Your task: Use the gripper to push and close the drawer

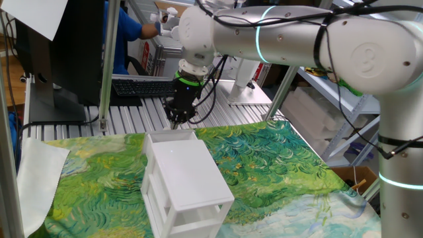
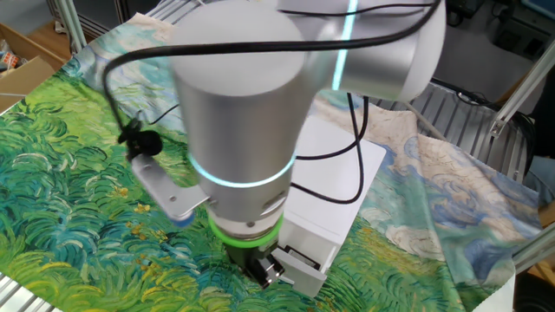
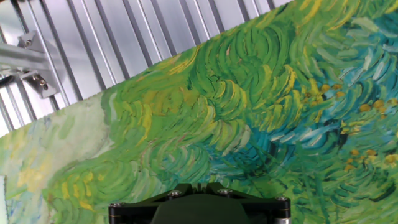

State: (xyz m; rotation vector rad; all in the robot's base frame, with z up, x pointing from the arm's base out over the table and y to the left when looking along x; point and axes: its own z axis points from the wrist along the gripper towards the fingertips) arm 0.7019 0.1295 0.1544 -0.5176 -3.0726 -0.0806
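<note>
The white cabinet (image 1: 188, 178) stands on the painted cloth. Its drawer (image 1: 170, 137) sticks out a little at the far end. My black gripper (image 1: 178, 118) with the green-ringed collar hangs just behind that drawer end, fingers together and pointing down. In the other fixed view the gripper (image 2: 264, 270) is low beside the drawer front (image 2: 305, 260), and the arm hides much of the cabinet (image 2: 338, 186). In the hand view only the gripper's dark tip (image 3: 198, 185) shows over the cloth. The drawer does not show there.
The green and blue painted cloth (image 1: 277, 165) covers the table, with ribbed metal (image 1: 132, 116) behind it. A keyboard (image 1: 142, 86) and a monitor stand lie at the back. A person in blue (image 1: 125, 33) is behind. A metal bracket (image 3: 28, 59) shows at the hand view's left.
</note>
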